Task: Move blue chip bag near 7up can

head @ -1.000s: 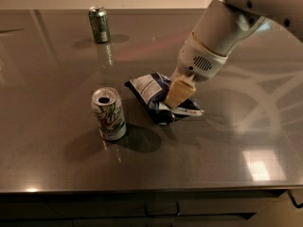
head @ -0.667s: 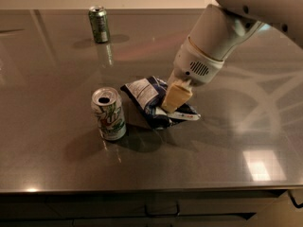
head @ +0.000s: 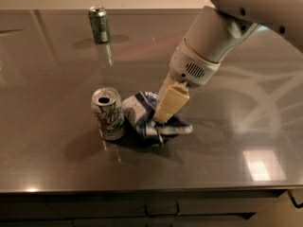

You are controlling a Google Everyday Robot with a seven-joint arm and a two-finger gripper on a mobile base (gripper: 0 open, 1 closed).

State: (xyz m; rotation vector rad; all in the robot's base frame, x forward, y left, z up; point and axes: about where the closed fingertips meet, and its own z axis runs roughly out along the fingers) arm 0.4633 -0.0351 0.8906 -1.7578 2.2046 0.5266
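Grey metal tabletop (head: 236, 79): your gripper (head: 160, 121), releasing the crinkly blue chip bag (head: 141, 109), has slid it just beside the white-green 7up can (head: 109, 115); placement looks achieved.

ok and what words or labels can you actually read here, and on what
None can be quoted as it reads.
7up can: red-and-green logo shows, lettering too blurred to read.
chip bag: white label patches, print too blurred to read.
green can at the back: nothing legible.
gripper, down on the chip bag: no markings seen.
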